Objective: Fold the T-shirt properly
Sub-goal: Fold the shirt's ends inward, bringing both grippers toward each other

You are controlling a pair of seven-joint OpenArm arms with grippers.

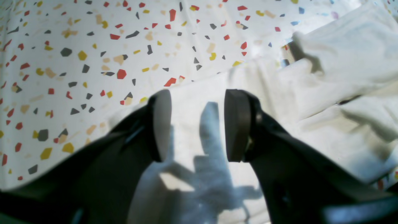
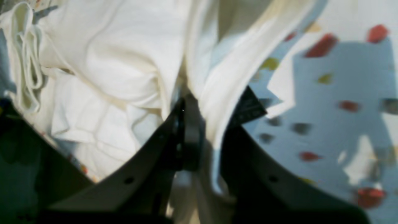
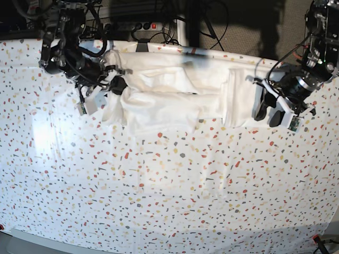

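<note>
The white T-shirt [image 3: 175, 92] lies crumpled and partly folded along the far side of the table, with no print showing. At the shirt's left end in the base view, my right gripper [image 3: 117, 85] is shut on a bunched fold of the white cloth [image 2: 130, 62]. In the right wrist view the cloth passes between the closed fingers [image 2: 191, 124]. My left gripper [image 1: 199, 93] is partly open well above the shirt's other end [image 1: 342, 62], with only flat cloth under the gap. The base view shows this gripper [image 3: 268, 115] at the shirt's right edge.
The speckled table covering [image 3: 169, 185] spreads over the whole near side. A dark fingertip of the right gripper sticks out past the cloth. Cables and a power strip [image 3: 140, 25] run behind the table's far edge.
</note>
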